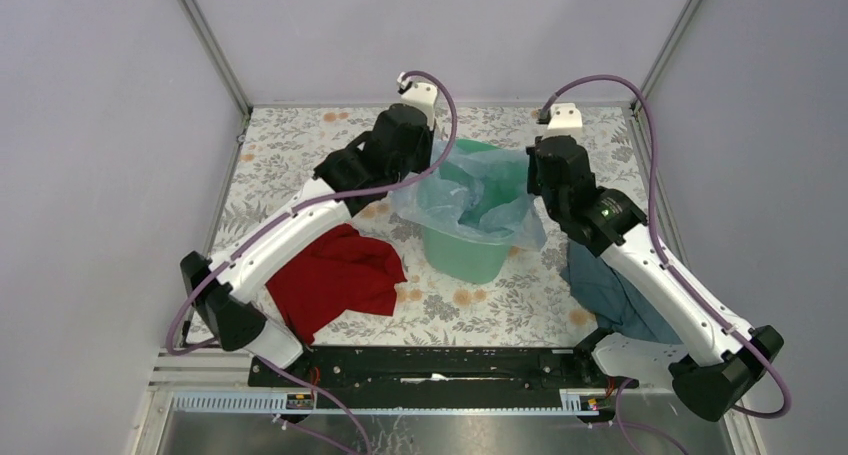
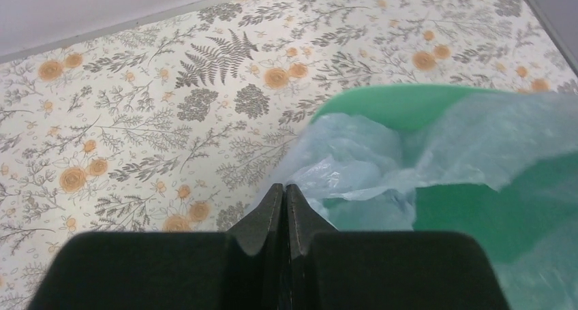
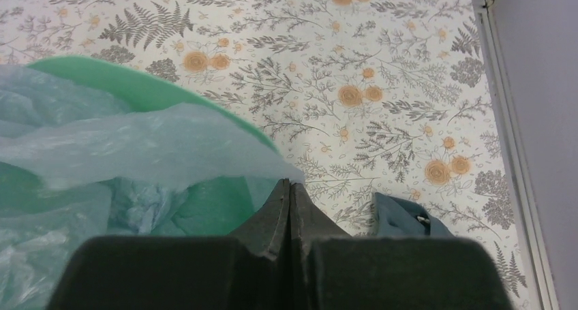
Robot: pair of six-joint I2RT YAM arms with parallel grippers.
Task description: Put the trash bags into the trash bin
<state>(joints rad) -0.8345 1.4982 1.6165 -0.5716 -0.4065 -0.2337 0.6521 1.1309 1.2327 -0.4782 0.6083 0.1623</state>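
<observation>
The mint-green trash bin (image 1: 462,253) stands mid-table. A pale translucent trash bag (image 1: 470,190) is draped over its mouth and partly sunk inside. My left gripper (image 1: 430,163) is at the bin's left rim. In the left wrist view it (image 2: 286,186) is shut, with the bag's edge (image 2: 354,167) at its tips and the bin rim (image 2: 409,102) beyond. My right gripper (image 1: 535,180) is at the right rim. In the right wrist view it (image 3: 290,182) is shut on the bag's edge (image 3: 157,146) over the bin rim (image 3: 136,85).
A red cloth (image 1: 335,275) lies on the floral table cover left of the bin. A blue-grey cloth (image 1: 610,290) lies to its right under my right arm and shows in the right wrist view (image 3: 402,218). Grey walls with metal posts enclose the table.
</observation>
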